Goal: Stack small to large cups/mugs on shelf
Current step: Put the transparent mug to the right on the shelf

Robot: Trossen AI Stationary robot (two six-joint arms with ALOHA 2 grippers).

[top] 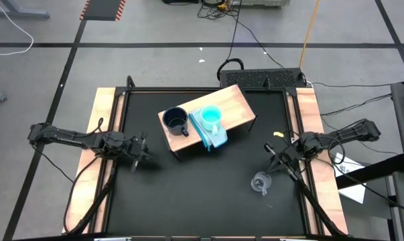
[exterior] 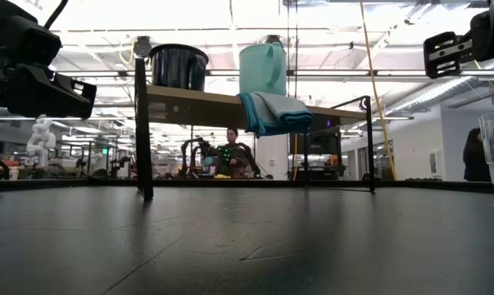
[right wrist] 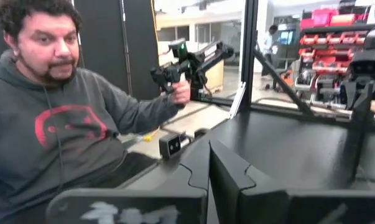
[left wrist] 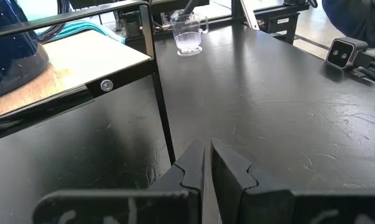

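The tan wooden shelf [top: 208, 115] stands on thin black legs at the table's far middle. On it stand a dark navy mug [top: 175, 120], also in the low view [exterior: 179, 67], and a turquoise cup [top: 210, 116] that sits on a pale blue folded cloth [top: 210, 132]. A clear glass mug [top: 260, 182] stands upright on the black mat near the right; it also shows in the left wrist view [left wrist: 188, 34]. My left gripper [top: 148, 155] is shut and empty, left of the shelf. My right gripper [top: 271, 161] is shut and empty, just beyond the glass mug.
The shelf's black legs [left wrist: 159, 99] stand close ahead of my left gripper. A small yellow scrap [top: 278, 134] lies on the mat at the right. A person [right wrist: 56, 112] sits beyond the table's near edge, holding a hand controller. Wooden rails [top: 101, 120] border the mat.
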